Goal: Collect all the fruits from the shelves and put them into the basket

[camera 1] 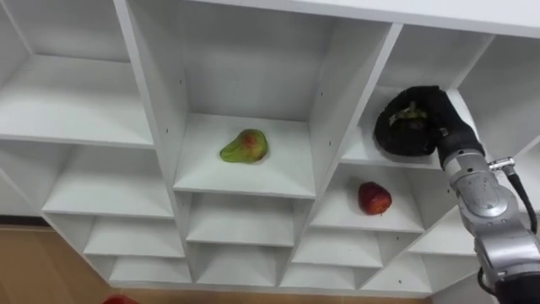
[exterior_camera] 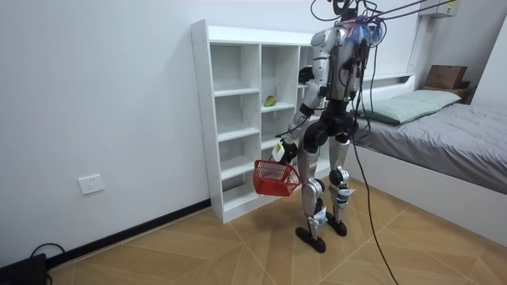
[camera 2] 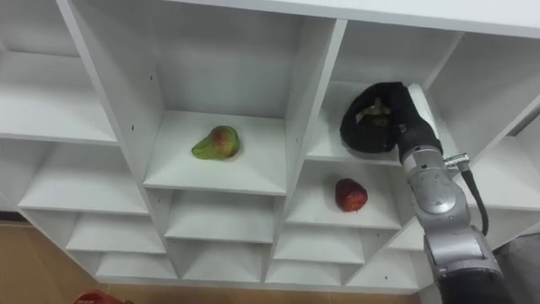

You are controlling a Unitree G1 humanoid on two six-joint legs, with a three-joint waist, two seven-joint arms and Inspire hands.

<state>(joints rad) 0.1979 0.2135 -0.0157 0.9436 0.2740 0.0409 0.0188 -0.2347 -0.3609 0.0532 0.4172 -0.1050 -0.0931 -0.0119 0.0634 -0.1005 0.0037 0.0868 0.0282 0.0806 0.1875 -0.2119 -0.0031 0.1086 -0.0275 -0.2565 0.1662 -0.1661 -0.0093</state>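
Right robot hand (camera 1: 439, 128) clamps a greenish fruit (camera 1: 411, 112) inside the closet (camera 1: 153, 101) — left robot hand (exterior_camera: 280, 150) grips the red basket (exterior_camera: 277, 179) low to receive it.

R hand (camera 1: 422, 131) curled on fruit (camera 1: 411, 111); L hand (exterior_camera: 279, 149) low

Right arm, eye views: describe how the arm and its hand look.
The right hand is black all over, rounded and glove-like. Behind it the right forearm is silver-grey metal, built of stacked cylindrical segments with small screws. A small white fitting sticks out at the wrist, and a black cable runs down the forearm's outer side. No markings can be made out.
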